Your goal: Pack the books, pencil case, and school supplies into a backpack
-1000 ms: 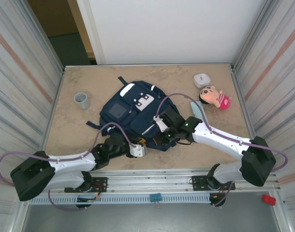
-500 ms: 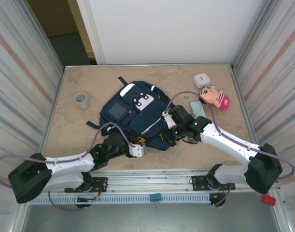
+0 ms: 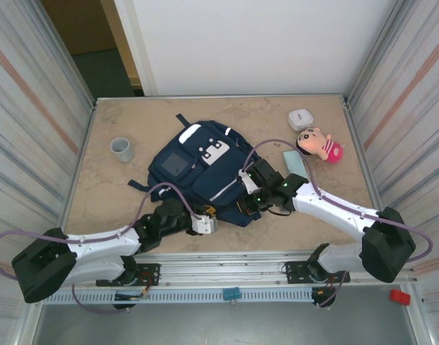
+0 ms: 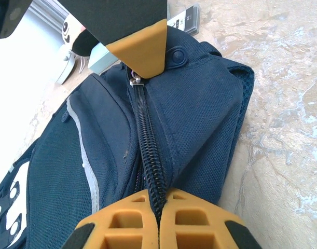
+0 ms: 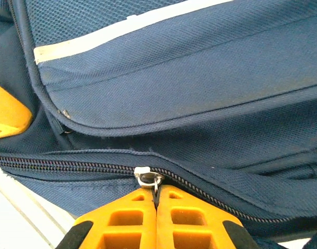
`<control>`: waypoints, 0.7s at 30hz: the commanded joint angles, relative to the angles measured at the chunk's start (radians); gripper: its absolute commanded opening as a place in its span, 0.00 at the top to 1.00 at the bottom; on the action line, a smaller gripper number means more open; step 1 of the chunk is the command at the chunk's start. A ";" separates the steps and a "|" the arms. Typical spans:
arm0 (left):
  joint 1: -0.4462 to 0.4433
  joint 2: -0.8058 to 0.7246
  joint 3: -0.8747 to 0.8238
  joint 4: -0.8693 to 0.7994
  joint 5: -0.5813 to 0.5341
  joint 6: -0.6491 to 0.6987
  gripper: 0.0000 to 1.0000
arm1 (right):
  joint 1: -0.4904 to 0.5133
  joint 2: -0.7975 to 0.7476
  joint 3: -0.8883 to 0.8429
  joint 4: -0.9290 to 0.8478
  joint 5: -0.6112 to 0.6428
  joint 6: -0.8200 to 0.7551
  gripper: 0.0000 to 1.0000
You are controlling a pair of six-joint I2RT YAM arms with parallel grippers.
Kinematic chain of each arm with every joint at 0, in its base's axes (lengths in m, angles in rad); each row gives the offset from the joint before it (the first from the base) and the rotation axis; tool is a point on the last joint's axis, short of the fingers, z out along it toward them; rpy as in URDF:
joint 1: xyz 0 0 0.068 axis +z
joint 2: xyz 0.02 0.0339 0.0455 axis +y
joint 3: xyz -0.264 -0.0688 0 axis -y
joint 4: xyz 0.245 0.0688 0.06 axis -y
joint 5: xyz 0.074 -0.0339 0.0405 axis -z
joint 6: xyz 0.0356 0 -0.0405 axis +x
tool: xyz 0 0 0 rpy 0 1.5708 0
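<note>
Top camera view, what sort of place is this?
Most likely a robot test cell in a lab, not a classroom: a stone-look tabletop walled by striped curtains and a plain white panel, two robot arms bolted to a rail at its near edge, and staged props: a navy backpack, a doll, a grey cup.

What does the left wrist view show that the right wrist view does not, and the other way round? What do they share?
Left wrist view: the marbled table, the pale teal pencil case, a small black box with a white label, and the left gripper shut on the backpack at its zipper line. Right wrist view: the right gripper shut on the metal zipper pull, seen close. Both: the navy backpack, its zipper, and one orange finger of the other gripper.
</note>
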 commanded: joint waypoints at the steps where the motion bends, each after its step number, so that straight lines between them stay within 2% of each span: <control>1: -0.004 -0.067 0.017 0.064 -0.025 -0.023 1.00 | -0.045 -0.038 0.005 -0.108 0.160 0.016 0.99; 3: -0.004 -0.086 0.018 0.039 -0.046 -0.038 1.00 | -0.101 -0.073 -0.012 -0.119 0.171 0.014 1.00; 5: -0.003 -0.104 0.015 0.017 -0.067 -0.072 0.98 | -0.164 -0.108 -0.029 -0.117 0.126 -0.001 1.00; 8: -0.004 -0.136 0.018 -0.031 -0.086 -0.144 0.88 | -0.198 -0.150 -0.056 -0.084 0.038 -0.017 1.00; 11: -0.006 -0.172 0.040 -0.094 -0.102 -0.288 0.75 | -0.187 -0.162 -0.069 -0.057 -0.039 -0.016 1.00; 13: -0.010 -0.183 0.076 -0.160 -0.152 -0.449 0.61 | -0.168 -0.162 -0.075 -0.054 -0.048 -0.011 1.00; 16: -0.023 -0.184 0.143 -0.287 -0.240 -0.717 0.48 | -0.144 -0.161 -0.094 -0.053 -0.044 0.000 1.00; 19: -0.031 -0.175 0.204 -0.414 -0.322 -0.934 0.40 | -0.121 -0.158 -0.118 -0.037 -0.050 0.020 1.00; 21: -0.031 -0.166 0.253 -0.525 -0.378 -1.097 0.38 | -0.096 -0.154 -0.134 -0.018 -0.056 0.036 1.00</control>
